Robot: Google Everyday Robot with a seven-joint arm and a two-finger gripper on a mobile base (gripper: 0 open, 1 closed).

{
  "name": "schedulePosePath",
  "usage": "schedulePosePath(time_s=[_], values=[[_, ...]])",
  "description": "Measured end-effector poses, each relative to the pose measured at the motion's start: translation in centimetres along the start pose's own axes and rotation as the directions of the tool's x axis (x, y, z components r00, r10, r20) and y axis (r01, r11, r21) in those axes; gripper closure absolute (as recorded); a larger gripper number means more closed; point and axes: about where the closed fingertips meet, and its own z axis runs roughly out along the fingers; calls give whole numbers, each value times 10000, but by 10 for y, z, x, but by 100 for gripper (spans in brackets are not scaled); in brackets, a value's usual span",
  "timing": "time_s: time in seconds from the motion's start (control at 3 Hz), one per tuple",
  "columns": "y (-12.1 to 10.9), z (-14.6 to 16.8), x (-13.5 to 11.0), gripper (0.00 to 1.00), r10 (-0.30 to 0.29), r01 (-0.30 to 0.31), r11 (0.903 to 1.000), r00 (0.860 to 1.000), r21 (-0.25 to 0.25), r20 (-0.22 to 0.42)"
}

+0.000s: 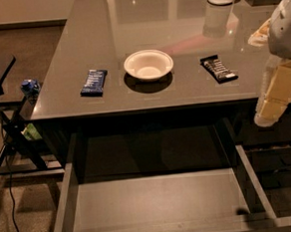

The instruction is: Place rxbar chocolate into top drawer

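- Of the black snack bar (218, 68): probably very light, a thin slab in a crinkly foil-type wrapper, so easy to lift but also easy to nudge away across the glossy table (104, 31).
- Likely firm enough in the middle to take a pinch; softer and slicker at the sealed ends, where the wrapper alone would fold or slip.
- Best taken across the narrow width, near the middle of the length, from straight above. Lying flat with almost no height to catch, so a low, square approach looks needed.
- Not fragile to judge by it; a hard squeeze would dent rather than break.
- To look at: small, flat, rectangular, black wrapper with white lettering, turned at a slant with the near end pointing right.
- Resting on the table right of the white bowl (148, 64), apart from it, near the right front part of the tabletop. Not to be mixed up with the blue bar (93, 82) on the far side of the bowl.
- Pulled out below the table front: the drawer (161, 199), wide and shallow, grey bottom bare.
- At the right edge, raised beside the table corner and well apart from the black snack bar: the gripper (268, 113), holding nothing visible; spread wide open.
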Motion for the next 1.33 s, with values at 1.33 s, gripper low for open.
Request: schedulePosePath(time_s=[1.33], values=[[-16, -3, -3, 0, 1214, -1120, 9878, 9890, 1087, -841]])
